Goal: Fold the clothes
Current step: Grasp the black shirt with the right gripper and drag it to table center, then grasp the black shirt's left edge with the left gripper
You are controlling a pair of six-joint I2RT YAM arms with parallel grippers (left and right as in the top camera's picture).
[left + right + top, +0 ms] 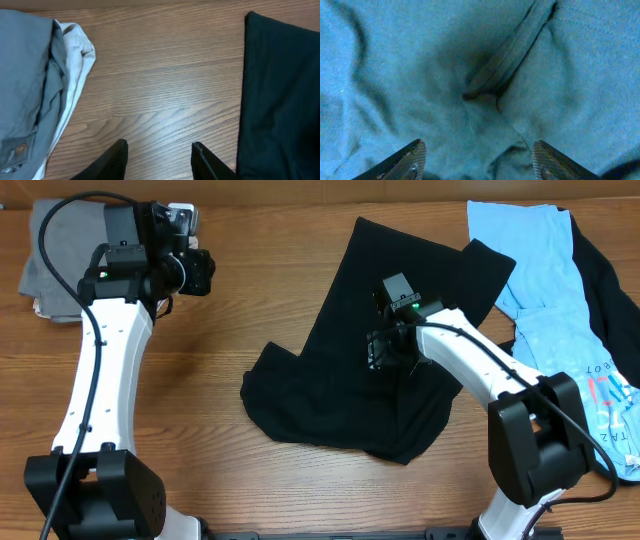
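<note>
The black T-shirt [330,385] lies crumpled across the table's middle, a sleeve reaching up right. My right gripper [385,352] is open just above the shirt's centre. The right wrist view shows its fingers [477,152] spread over wrinkled fabric with a folded seam [507,57]. My left gripper [200,272] is open and empty over bare wood at the far left. In the left wrist view its fingers [159,150] hover between the grey and beige clothes [30,75] and the black shirt's edge [280,90]. A light blue garment [560,310] lies at the right.
A grey garment pile [55,265] sits at the far-left corner. Another black garment [615,290] lies under the light blue one at the right edge. Bare wooden table [250,300] shows between the left arm and the black shirt.
</note>
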